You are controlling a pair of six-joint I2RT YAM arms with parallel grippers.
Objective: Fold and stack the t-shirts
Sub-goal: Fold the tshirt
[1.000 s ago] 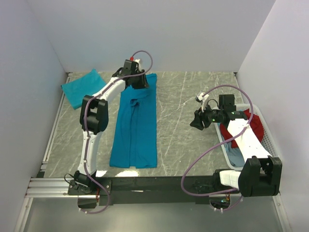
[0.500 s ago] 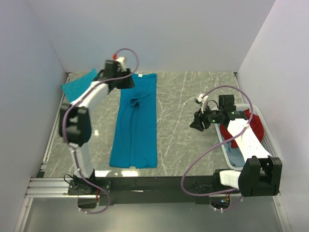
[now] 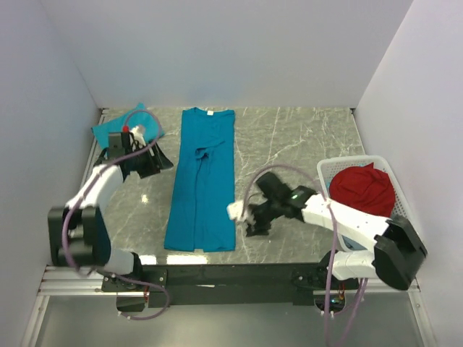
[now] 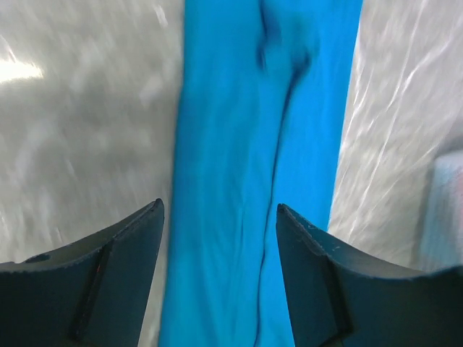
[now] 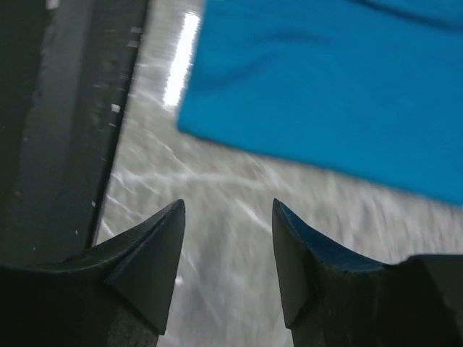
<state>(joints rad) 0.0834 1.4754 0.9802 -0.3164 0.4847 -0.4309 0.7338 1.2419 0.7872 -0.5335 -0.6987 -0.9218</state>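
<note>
A long teal-blue t-shirt [image 3: 202, 181], folded into a narrow strip, lies flat on the table with its white neck label [image 3: 209, 113] at the far end. A second t-shirt [image 3: 114, 131] lies folded at the far left. My left gripper [image 3: 163, 163] hovers just left of the strip, open and empty; in the left wrist view the strip [image 4: 268, 144] runs between its spread fingers [image 4: 126, 253]. Off the strip's near right corner my right gripper [image 3: 250, 227] is low over the table. It is open with bare table between its fingers [image 5: 155, 246], and the shirt's hem [image 5: 325, 87] is ahead.
A white basket [image 3: 340, 163] holding red cloth [image 3: 364, 188] stands at the right edge. The black rail [image 3: 217, 275] with both arm bases runs along the near side. Grey walls close in the table on the left, far and right sides.
My left arm drew back from the shirt's collar to the left and nearer, its jaws opening wider. My right arm swung from beside the basket down to the shirt's near right corner.
</note>
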